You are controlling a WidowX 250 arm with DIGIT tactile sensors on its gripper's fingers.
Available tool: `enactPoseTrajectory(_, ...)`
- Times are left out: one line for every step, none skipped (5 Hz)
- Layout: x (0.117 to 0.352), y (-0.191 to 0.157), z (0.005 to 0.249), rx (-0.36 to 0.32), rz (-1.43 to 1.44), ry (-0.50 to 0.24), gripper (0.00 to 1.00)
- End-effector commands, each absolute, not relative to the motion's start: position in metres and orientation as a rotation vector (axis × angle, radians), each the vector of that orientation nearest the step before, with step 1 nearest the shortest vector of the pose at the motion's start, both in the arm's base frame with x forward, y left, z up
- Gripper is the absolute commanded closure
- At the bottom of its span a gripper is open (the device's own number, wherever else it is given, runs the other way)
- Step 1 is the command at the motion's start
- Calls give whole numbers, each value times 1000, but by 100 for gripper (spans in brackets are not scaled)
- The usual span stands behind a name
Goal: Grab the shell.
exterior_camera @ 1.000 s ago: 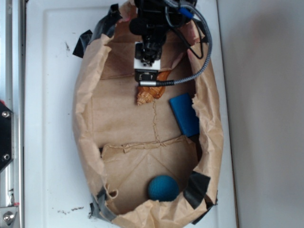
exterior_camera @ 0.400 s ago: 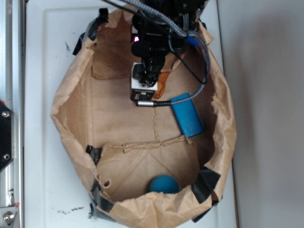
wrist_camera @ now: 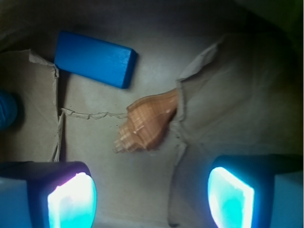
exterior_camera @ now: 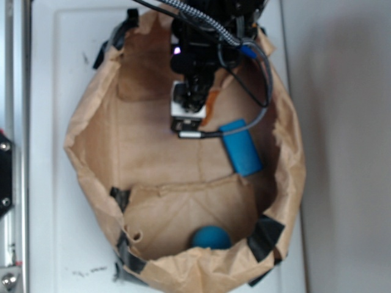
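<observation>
Shell (wrist_camera: 147, 124) lay on brown paper (wrist_camera: 118, 190), near blue block (wrist_camera: 95, 59); hand (wrist_camera: 151, 195) hovered above shell, fingers spread, holding nothing.

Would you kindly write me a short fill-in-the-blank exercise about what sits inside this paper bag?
1. The hand hovers with its fingers ____, and nothing is between them.
2. The shell lies on the bag's ____ paper floor.
3. The flat rectangular block is coloured ____.
4. The exterior view shows a teal ____ at the bag's near end.

Missing words: open; brown; blue; ball
</observation>
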State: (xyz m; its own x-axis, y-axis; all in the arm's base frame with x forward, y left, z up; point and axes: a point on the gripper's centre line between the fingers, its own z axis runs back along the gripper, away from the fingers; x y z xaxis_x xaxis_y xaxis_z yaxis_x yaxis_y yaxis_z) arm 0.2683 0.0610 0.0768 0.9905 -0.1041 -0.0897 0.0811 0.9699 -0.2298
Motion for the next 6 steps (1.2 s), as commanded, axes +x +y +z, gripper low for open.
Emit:
enactPoseTrajectory(283,30,95,-139,-95,-106,0)
enactPoseTrajectory(294,29,98,-144,-77,-104,0)
enactPoseTrajectory(298,34,93,-129,-58,-106,0)
enactPoseTrajectory(306,35,89,-125,-25,-107,0)
enactPoseTrajectory(310,34,86,-131,-22,-109,0)
enactPoseTrajectory(310,38,74,-118,1,-92,0)
